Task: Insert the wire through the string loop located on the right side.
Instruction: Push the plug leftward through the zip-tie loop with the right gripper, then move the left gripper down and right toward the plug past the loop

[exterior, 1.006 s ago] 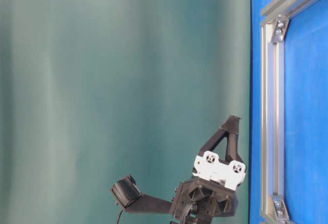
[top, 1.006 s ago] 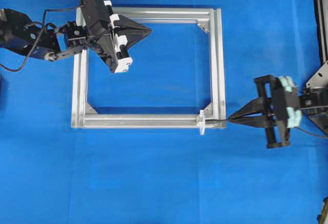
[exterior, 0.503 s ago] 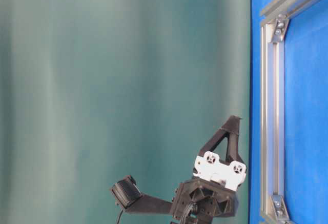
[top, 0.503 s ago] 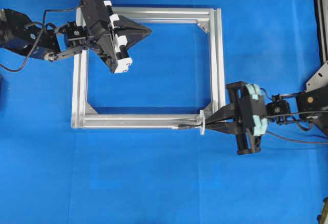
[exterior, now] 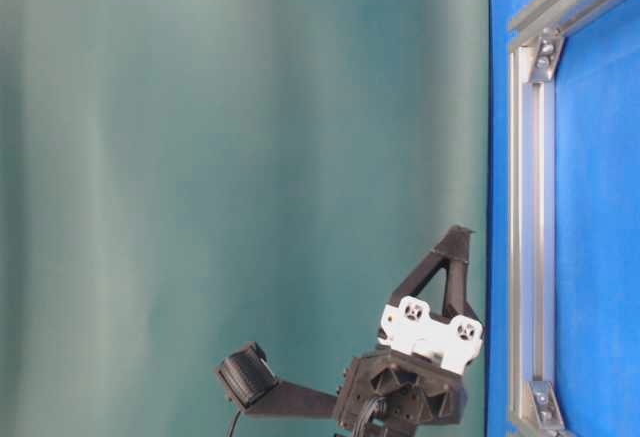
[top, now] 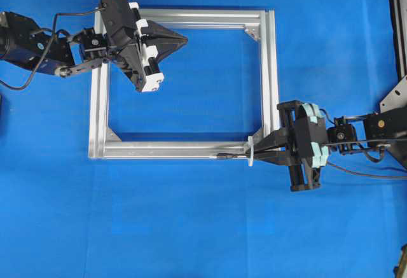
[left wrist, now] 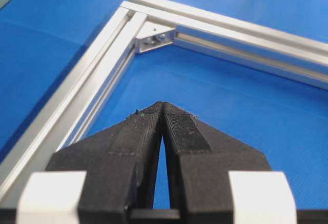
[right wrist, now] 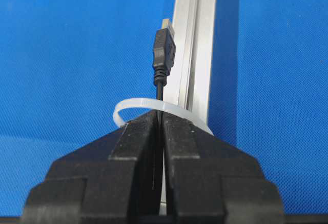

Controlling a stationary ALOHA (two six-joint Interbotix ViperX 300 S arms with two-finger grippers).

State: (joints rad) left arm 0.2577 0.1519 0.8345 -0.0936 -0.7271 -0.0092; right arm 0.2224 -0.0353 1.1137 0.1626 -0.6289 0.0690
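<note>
My right gripper (top: 259, 152) (right wrist: 161, 115) is shut on the thin black wire (right wrist: 160, 88), fingertips right against the string loop (top: 251, 151) (right wrist: 138, 104), a small white tie standing on the frame's lower bar. The wire's dark plug (right wrist: 164, 51) (top: 224, 156) with its metal tip has passed under the loop's arch and lies along the silver aluminium frame (top: 271, 81) (right wrist: 197, 39). My left gripper (top: 184, 37) (left wrist: 162, 104) is shut on nothing, hovering over the frame's upper left corner; it also shows low in the table-level view (exterior: 457, 232).
Blue cloth covers the table. The frame's corner bracket (left wrist: 154, 36) lies ahead of my left fingers. The wire trails right past the right arm (top: 365, 132). A dark rail (top: 397, 17) runs along the right edge. A green curtain (exterior: 240, 157) fills the table-level view.
My right gripper moved left with the wire, from right of the frame up to the loop; the plug now pokes out on the loop's left side. The left arm stayed put.
</note>
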